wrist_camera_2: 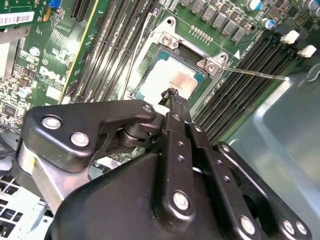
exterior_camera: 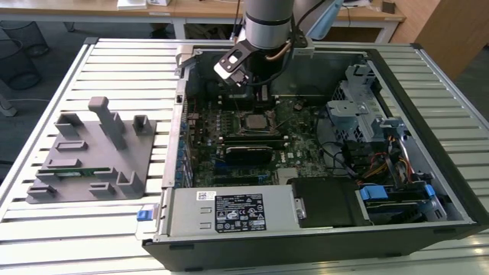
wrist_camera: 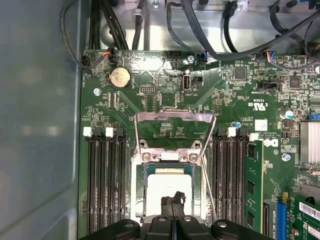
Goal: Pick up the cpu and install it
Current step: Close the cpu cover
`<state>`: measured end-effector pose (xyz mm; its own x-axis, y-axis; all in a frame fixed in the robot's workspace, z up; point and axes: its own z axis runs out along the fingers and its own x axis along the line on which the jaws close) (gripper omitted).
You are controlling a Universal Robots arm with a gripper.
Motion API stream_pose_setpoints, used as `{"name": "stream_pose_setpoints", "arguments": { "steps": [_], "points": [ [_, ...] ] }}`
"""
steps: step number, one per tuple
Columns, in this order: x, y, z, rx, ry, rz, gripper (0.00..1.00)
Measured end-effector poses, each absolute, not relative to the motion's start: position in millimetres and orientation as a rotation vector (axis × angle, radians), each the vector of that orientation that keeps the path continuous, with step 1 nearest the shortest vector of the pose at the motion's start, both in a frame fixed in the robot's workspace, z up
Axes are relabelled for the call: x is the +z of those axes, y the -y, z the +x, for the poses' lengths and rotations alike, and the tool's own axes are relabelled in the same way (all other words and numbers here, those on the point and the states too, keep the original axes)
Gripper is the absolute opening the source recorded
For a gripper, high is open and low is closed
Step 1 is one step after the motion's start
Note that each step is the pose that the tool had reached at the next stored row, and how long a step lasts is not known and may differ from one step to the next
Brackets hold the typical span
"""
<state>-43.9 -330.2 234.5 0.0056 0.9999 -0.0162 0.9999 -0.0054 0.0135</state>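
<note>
Two fingertips (wrist_camera: 166, 201) of the gripper (wrist_camera: 172, 201) are pressed together with only a thin seam between them, so the jaws are closed and grip nothing. The cpu (wrist_camera: 161, 186) lies flat directly beneath the jaws, seated in the black socket (wrist_camera: 143, 172) on the green motherboard (wrist_camera: 165, 100). Whether the tips touch its pale metal top or hang just above it, I cannot tell.

In the second wrist view the closed tips (wrist_camera_2: 172, 95) end over one edge of the cpu (wrist_camera_2: 172, 75). A thin metal lever (wrist_camera_2: 255, 74) stands off to the side of the jaws.

The socket's metal load plate (wrist_camera: 175, 131) is swung up, just beyond the jaws. Rows of black memory slots (wrist_camera: 105, 185) flank the jaws on both sides, and a green memory stick (wrist_camera: 252, 190) sits in the outermost slot on one side. A coin battery (wrist_camera: 120, 77) lies well beyond the jaws.

In the exterior view the arm (exterior_camera: 267, 23) reaches down into the open computer case (exterior_camera: 428, 172), with the cpu (exterior_camera: 253, 121) below it. A grey fixture (exterior_camera: 91, 154) rests well apart from the jaws, outside the case.
</note>
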Motion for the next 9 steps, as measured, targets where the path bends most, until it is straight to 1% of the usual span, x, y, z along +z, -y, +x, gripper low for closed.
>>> {"name": "stream_pose_setpoints", "arguments": {
  "steps": [9],
  "points": [
    [238.4,330.2,-43.9,-0.005,-2.201,2.214,0.11]
  ]
}}
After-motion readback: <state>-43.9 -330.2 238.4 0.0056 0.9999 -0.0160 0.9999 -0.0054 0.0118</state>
